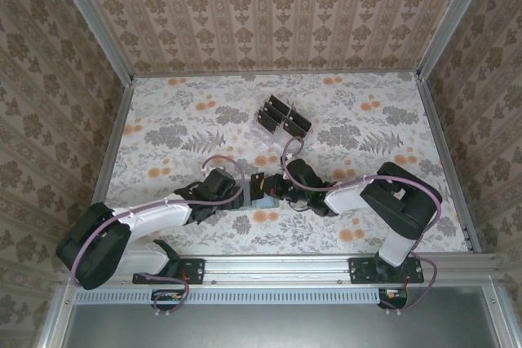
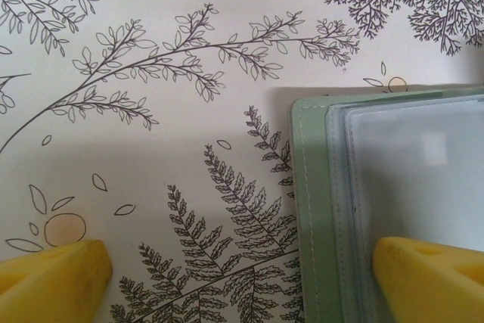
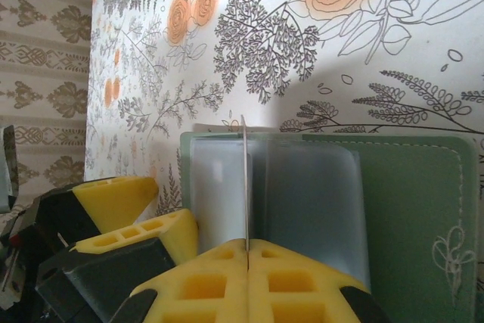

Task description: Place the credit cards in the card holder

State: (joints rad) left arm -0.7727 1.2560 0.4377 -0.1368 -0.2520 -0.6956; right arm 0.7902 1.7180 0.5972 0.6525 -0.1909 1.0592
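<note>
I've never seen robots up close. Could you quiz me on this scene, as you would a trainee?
1. True or false: the left arm's jaws stand wide open, one fingertip over the card holder.
2. Where does the clear rack of dark cards stand? A) beyond both arms B) inside the holder C) on the left arm
3. What do the right arm's shut jaws pinch?
Key: 1 true; 2 A; 3 a thin card, seen edge-on, over the open holder.
</note>
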